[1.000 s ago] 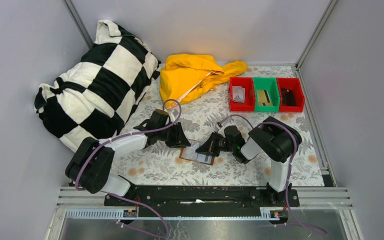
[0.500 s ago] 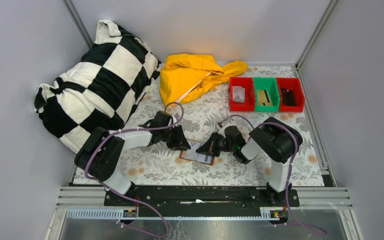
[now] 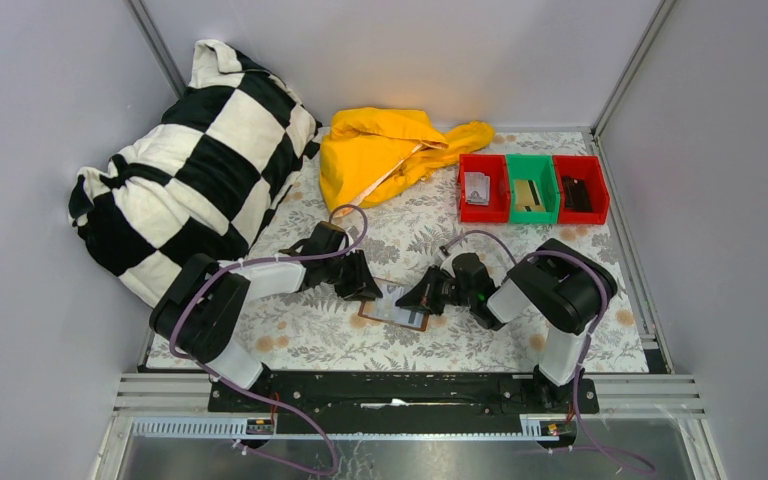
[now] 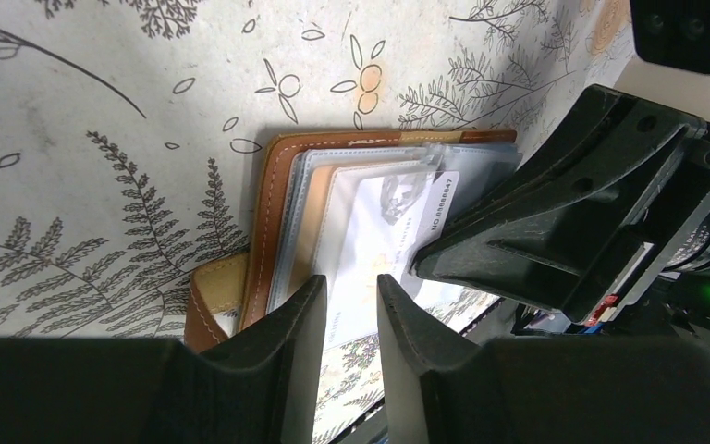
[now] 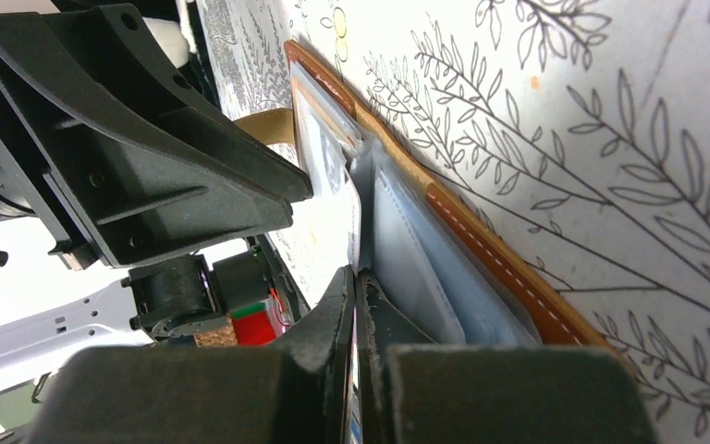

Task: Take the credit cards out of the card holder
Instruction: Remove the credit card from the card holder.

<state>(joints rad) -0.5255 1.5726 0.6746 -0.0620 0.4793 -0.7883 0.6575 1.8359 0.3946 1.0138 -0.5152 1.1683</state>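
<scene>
Between two tools (image 3: 366, 288) (image 3: 410, 299), one card holder (image 3: 397, 313) (one white card (image 4: 381, 229))

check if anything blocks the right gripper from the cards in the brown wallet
Nothing visible does: the right gripper pinches a thin white card between its jaws, at the open brown leather wallet.
</scene>
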